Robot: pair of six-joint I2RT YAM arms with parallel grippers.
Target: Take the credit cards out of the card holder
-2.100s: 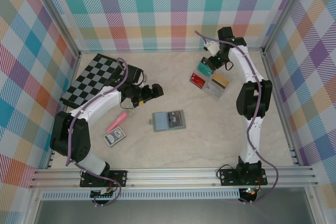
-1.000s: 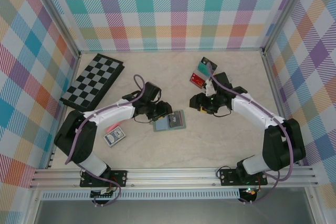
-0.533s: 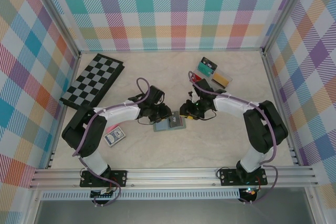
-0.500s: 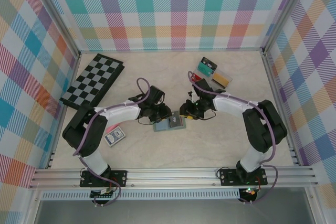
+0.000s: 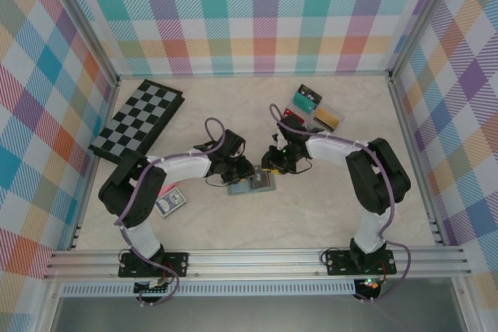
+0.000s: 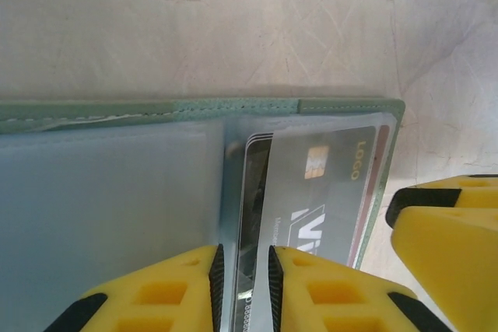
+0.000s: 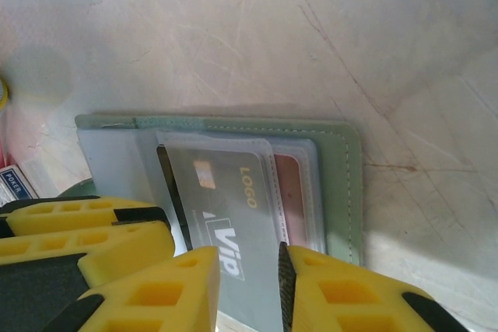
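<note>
Plaid walls, scuffed beige table: left tool and right tool nearly closed at the card holder, grasp unclear.

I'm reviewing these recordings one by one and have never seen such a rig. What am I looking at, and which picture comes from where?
Two white-and-black robot arms, left and right, are bolted at the near edge of a pale table. The wide picture comes from a fixed camera above and behind them; the close-ups come from cameras on the wrists, showing the yellow left fingers and right fingers. On the table lie a black-and-grey checkered board, a blue-patterned playing-card pack, a teal card, a yellow-gold card and an open grey-green soft wallet. Both arms reach over the wallet: the left fingers near its middle, the right fingers either side of a grey plastic card marked VIP in a clear pocket. Each pair stands close together; whether anything is pinched, I cannot tell.
</note>
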